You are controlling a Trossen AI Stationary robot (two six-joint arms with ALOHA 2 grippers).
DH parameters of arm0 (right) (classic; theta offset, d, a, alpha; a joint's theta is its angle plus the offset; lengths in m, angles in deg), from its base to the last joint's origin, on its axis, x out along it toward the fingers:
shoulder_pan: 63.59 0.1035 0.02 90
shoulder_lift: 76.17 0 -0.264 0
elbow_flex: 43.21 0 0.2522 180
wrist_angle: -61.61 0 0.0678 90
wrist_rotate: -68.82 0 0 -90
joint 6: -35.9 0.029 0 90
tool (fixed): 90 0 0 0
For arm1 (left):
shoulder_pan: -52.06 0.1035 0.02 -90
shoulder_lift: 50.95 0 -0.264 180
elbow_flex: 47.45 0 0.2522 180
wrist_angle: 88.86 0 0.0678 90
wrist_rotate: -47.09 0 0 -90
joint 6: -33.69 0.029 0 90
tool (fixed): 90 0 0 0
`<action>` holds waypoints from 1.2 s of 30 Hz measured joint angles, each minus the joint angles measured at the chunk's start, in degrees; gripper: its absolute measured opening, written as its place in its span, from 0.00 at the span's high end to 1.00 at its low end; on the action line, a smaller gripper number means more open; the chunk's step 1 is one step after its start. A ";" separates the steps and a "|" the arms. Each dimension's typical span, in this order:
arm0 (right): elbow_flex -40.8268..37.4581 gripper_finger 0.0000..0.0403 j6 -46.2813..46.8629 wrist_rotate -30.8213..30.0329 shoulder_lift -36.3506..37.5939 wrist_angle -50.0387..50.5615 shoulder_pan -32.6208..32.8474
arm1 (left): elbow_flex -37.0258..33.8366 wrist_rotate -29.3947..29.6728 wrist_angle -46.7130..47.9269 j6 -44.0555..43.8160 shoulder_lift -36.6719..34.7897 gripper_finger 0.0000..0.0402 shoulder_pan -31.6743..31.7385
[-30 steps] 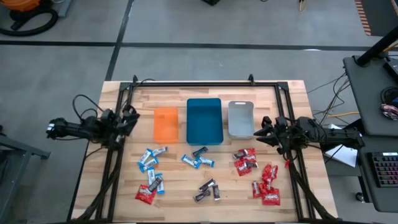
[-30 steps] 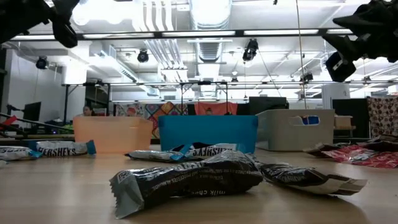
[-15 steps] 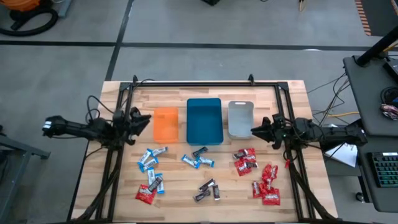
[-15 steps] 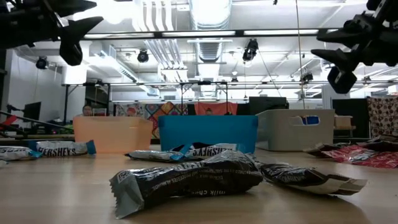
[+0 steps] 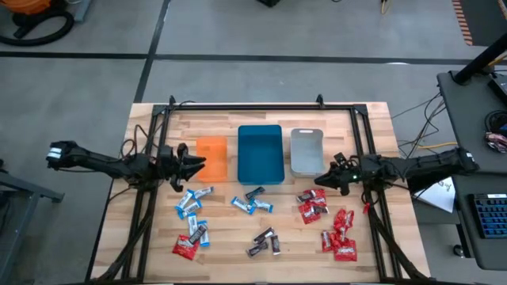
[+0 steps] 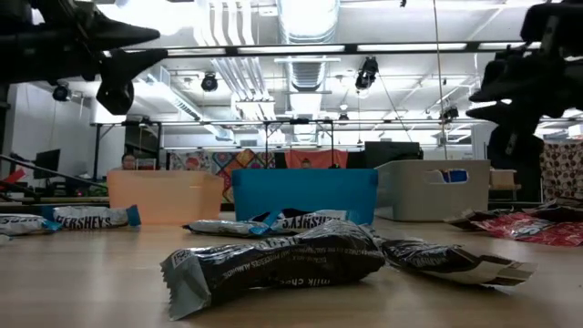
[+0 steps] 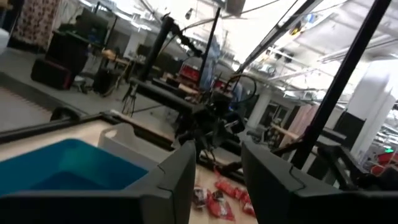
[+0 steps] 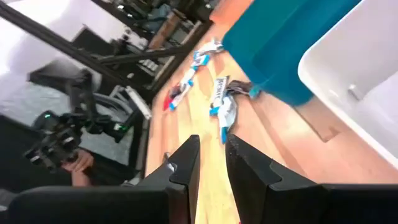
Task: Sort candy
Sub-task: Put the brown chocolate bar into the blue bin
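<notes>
Candy lying scattered across lower table, red pile sitting just below-left of nearer right gripper, jaws narrowly apart; left gripper hovering half-open, empty.

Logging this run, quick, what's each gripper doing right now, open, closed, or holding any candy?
Left gripper: open, holding nothing, above the table by the orange tray.
Right gripper: narrow gap, holding nothing, near the grey tray.
</notes>
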 joint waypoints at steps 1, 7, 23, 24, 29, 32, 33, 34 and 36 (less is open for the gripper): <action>1.34 0.83 -0.39 -0.75 -1.61 -0.02 0.00 | 0.00 0.00 -0.70 -0.02 1.21 0.72 -0.02; 13.84 0.83 -13.30 -2.74 -12.41 3.15 -0.04 | 0.00 0.11 -6.86 1.49 6.16 0.72 -0.02; 37.46 0.83 -31.33 -2.18 -33.03 53.96 7.32 | 0.00 0.20 -7.93 2.57 6.93 0.72 -0.02; 37.44 0.83 -32.02 -2.40 -33.47 53.69 8.12 | 0.00 0.20 -7.93 2.59 6.93 0.72 -0.02; 37.39 0.81 -31.74 -5.64 -35.37 53.22 11.28 | 0.00 0.27 -7.97 3.47 6.93 0.72 -0.02; 37.37 0.77 -31.30 -7.25 -36.37 52.25 12.20 | 0.00 0.28 -8.03 3.47 6.93 0.72 -0.02; 37.37 0.75 -31.23 -7.18 -36.74 51.70 12.35 | 0.00 0.29 -8.04 3.49 6.93 0.72 -0.02; 37.35 0.73 -30.98 -7.10 -37.19 50.92 12.46 | 0.00 0.28 -8.04 3.49 6.93 0.72 -0.02; 37.35 0.68 -30.31 -7.09 -38.13 49.39 12.50 | 0.00 0.30 -8.05 3.48 6.93 0.72 -0.02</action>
